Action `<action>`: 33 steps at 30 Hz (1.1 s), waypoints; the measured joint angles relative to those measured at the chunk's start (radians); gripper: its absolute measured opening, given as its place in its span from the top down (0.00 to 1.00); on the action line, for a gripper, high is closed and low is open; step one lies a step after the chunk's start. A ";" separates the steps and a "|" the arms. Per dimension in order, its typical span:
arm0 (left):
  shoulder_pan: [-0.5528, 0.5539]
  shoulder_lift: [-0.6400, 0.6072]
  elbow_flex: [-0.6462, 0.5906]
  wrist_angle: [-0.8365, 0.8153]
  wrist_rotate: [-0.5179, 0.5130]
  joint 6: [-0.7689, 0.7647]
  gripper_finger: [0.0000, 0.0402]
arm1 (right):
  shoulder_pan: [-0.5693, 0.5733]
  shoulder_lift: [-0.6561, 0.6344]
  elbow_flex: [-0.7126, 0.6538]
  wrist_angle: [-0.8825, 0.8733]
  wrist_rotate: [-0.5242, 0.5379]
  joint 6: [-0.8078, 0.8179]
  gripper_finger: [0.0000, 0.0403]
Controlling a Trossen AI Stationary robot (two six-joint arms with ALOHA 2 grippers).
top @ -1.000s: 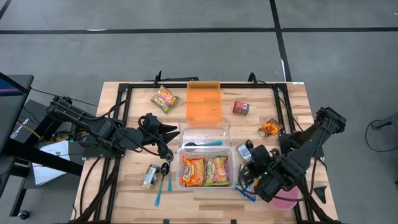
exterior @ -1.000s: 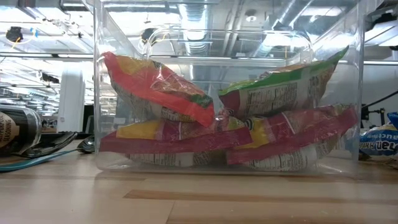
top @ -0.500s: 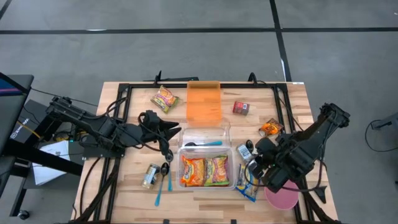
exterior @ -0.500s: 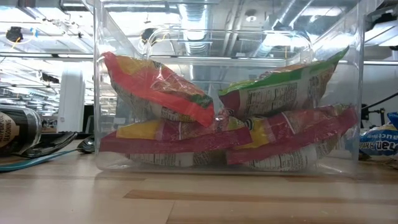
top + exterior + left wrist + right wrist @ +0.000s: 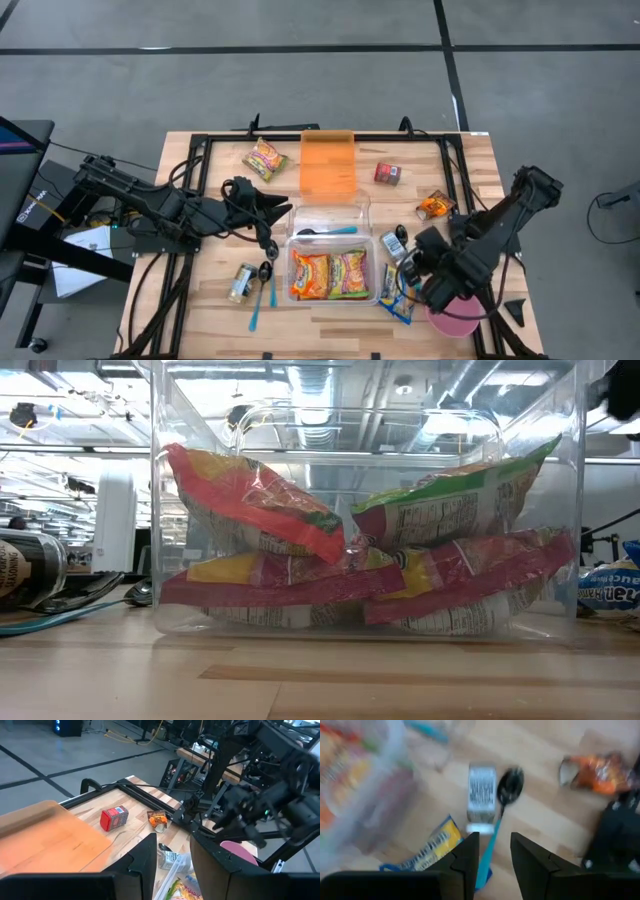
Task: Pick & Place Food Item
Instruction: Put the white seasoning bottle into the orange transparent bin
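Noodle packets (image 5: 329,274) lie inside the clear bin (image 5: 333,243) at the table's middle front, two side by side in the high view, stacked and leaning against each other in the low view. We see our right gripper (image 5: 492,851) hovering just right of that bin with its fingers spread apart and nothing between them. Past those fingers the right wrist view shows a small clear jar with a white label, a dark spoon (image 5: 508,786) with a blue handle touching it, a yellow-and-blue packet (image 5: 431,848) and an orange snack (image 5: 595,770) farther off (all rather blurred). So the loose food nearest this gripper sits on the wood just beside the bin, under and ahead of the fingertips.

Our left gripper (image 5: 171,860) waits on the bin's other side, fingers parted and empty, pointed across the table. Its view takes in a red box (image 5: 113,817) beside the orange lid (image 5: 45,840). A pink bowl (image 5: 455,322) sits at the front right corner, partly under our right arm. Another noodle packet (image 5: 265,159) lies near the back edge, left of the lid.
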 joint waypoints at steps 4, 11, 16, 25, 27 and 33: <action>0.000 0.000 0.000 0.000 0.000 0.000 0.72 | -0.009 0.000 -0.110 0.141 -0.054 -0.011 0.72; 0.000 0.000 0.000 0.045 0.001 -0.001 0.72 | -0.063 -0.039 -0.288 0.383 -0.136 -0.022 0.66; 0.000 0.000 0.000 0.058 0.001 -0.001 0.72 | -0.093 -0.101 -0.379 0.435 -0.138 -0.038 0.57; 0.000 0.000 0.000 0.090 0.003 -0.001 0.72 | -0.112 -0.153 -0.488 0.621 -0.148 -0.139 0.42; 0.000 0.000 0.000 0.091 0.003 -0.001 0.72 | -0.121 -0.142 -0.496 0.625 -0.149 -0.143 0.41; 0.000 0.000 0.000 0.093 0.003 -0.001 0.72 | -0.161 -0.082 -0.512 0.627 -0.153 -0.167 0.42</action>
